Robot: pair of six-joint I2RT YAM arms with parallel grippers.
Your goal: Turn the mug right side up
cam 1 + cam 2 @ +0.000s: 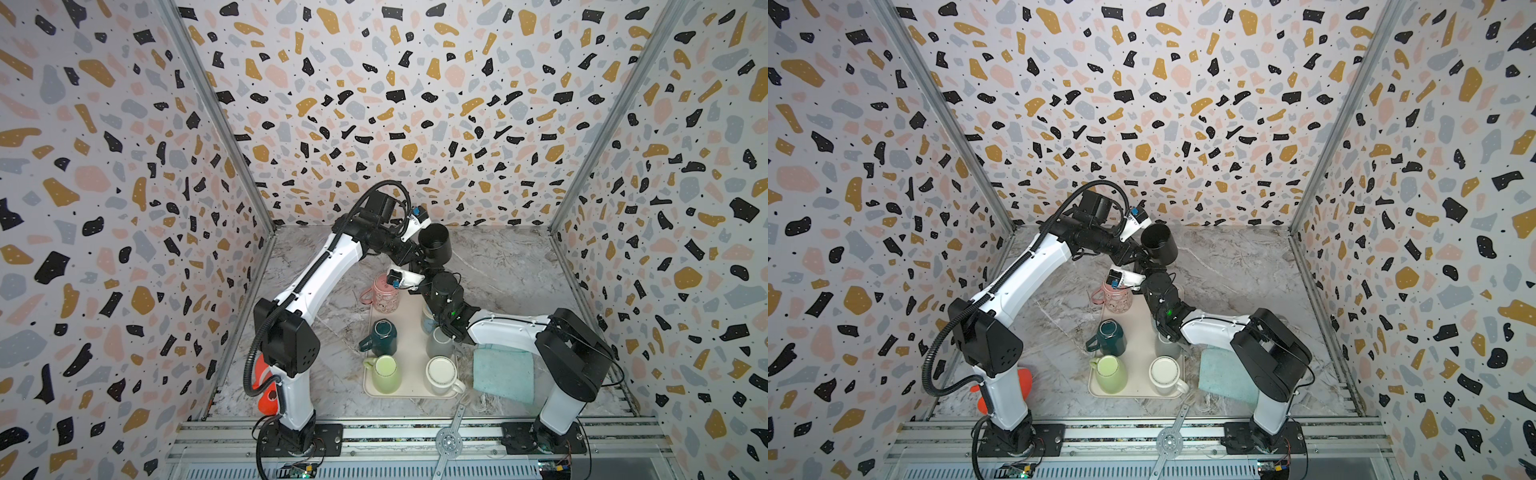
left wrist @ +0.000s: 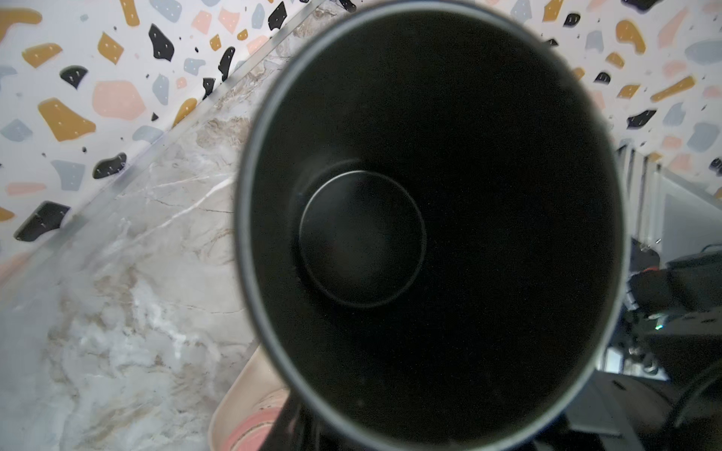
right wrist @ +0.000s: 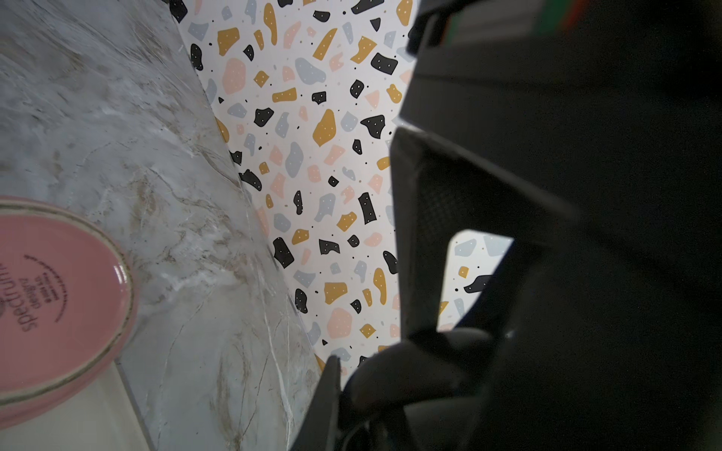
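Mug: we note the black mug (image 1: 435, 246), a plain dark cylinder, slightly tilted, mouth turned up toward the overhead camera in both top views.
Mug position: in the air, off the tabletop (image 1: 507, 270), over the far end of the tray (image 1: 409, 394), just past the pink mug (image 1: 384, 291).
Right claw (image 1: 424, 266): beside the mug, clenched, grasping the black mug from the side.
Left claw (image 1: 412, 255): at the mug's side; we cannot tell whether it grips.
Tray contents: green mug (image 1: 384, 372) and white mug (image 1: 441, 374) nearest, teal mug (image 1: 382, 334) behind them, the pink mug farthest, bottom up.
Cloth: pale teal cloth (image 1: 505, 374) just beside the tray, partly under the right arm.
Surface: grey-veined marble tabletop.
Room: terrazzo-print walls (image 1: 374, 104) on three sides.
Left wrist view alone: the mug's inside (image 2: 429, 234), black down to its round floor.
Right wrist view alone: printed lettering on the pink mug's base (image 3: 58, 293).
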